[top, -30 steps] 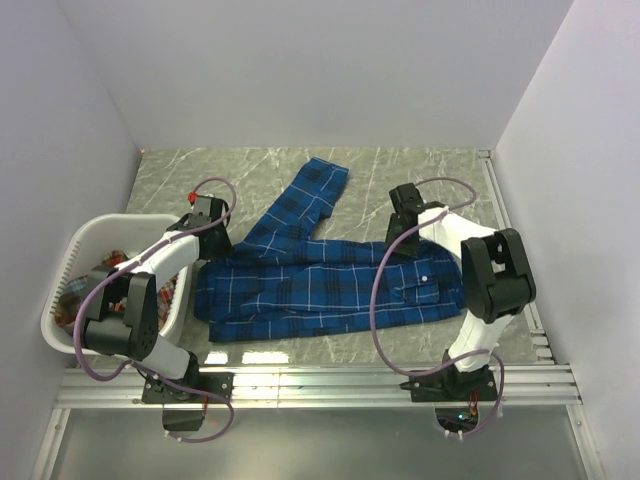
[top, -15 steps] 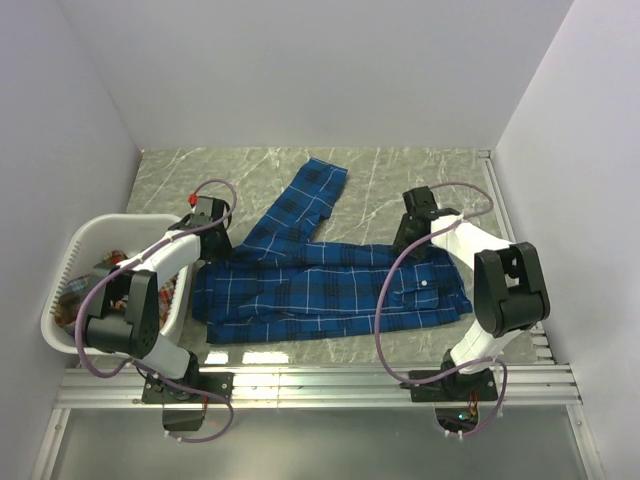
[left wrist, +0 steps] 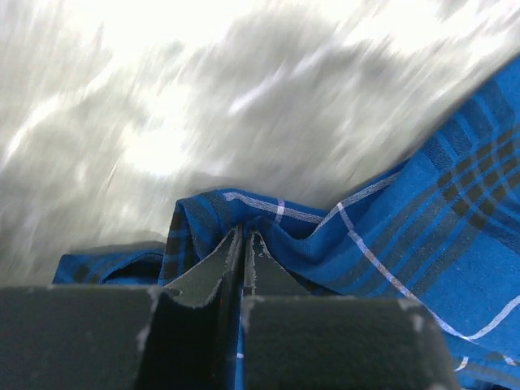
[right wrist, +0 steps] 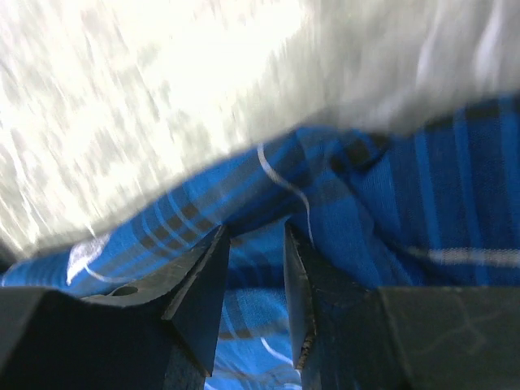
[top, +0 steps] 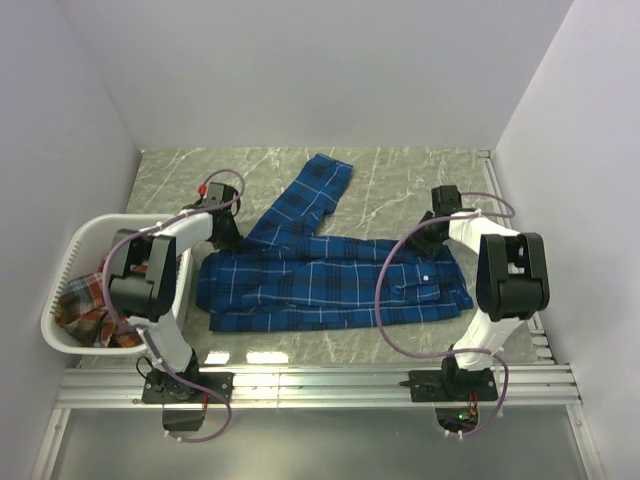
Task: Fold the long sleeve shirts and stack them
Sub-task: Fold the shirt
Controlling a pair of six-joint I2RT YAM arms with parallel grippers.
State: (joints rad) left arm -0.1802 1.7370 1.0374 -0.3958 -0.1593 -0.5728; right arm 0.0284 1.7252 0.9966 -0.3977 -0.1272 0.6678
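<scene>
Left gripper (left wrist: 244,237), jaws together, clamped on the blue shirt (top: 320,285) at its left edge. Right gripper (right wrist: 255,231), jaws apart, astride a fold at the shirt's upper right edge. Blue shirt lies spread across frame centre on the table (top: 400,170), one sleeve angled upward. Red shirt (top: 85,305) in the basket (top: 75,250), lower left.

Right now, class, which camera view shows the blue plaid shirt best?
The top external view: the whole blue plaid shirt lies spread on the table, one sleeve angled away. Each wrist view shows only a close, partly blurred patch of its fabric.
</scene>
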